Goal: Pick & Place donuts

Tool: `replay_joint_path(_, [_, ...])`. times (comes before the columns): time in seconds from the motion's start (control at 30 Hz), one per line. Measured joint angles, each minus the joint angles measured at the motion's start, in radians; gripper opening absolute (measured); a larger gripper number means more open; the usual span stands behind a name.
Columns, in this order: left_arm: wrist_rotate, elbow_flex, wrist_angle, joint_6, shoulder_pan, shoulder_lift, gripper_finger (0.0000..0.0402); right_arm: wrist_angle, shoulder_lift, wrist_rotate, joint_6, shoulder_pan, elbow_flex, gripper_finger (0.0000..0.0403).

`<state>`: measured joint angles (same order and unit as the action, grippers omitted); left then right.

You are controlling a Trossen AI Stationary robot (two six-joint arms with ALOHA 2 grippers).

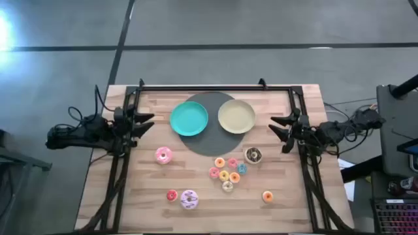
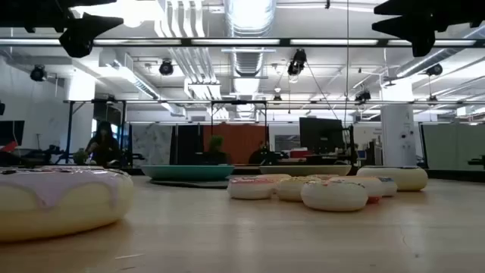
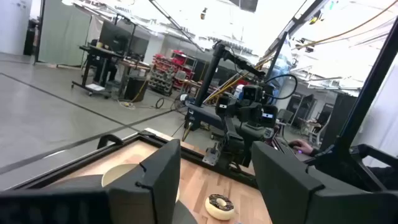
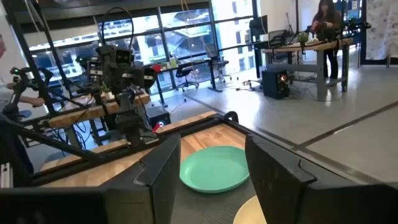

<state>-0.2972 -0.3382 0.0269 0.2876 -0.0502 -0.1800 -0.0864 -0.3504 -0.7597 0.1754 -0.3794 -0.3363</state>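
My left gripper hovers open over the table's left side. My right gripper hovers open over the right side. Neither touches anything. The pink donut, the chocolate donut and the lilac-white donut lie flat on the wood. A cluster of tiny donuts lies between them, with a small red donut and a small orange donut apart near the near edge. The left wrist view shows the chocolate donut beyond my open left gripper. In the low view the lilac-white donut is nearest.
A teal plate and a beige plate sit side by side on a dark round mat at the table's far middle. Black frame rails run along the far, left and right edges. People work at desks in the room beyond.
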Motion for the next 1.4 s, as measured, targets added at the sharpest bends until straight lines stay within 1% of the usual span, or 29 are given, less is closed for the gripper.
replay_joint_path(1.13, [0.000, 0.000, 0.000, 0.000, 0.000, 0.000, 0.0174, 0.000, 0.000, 0.000, 0.000, 0.000, 0.000, 0.0176])
replay_joint_path(1.4, [0.000, 0.000, 0.000, 0.000, 0.000, 0.000, 0.0174, 0.000, 0.000, 0.000, 0.000, 0.000, 0.000, 0.0172])
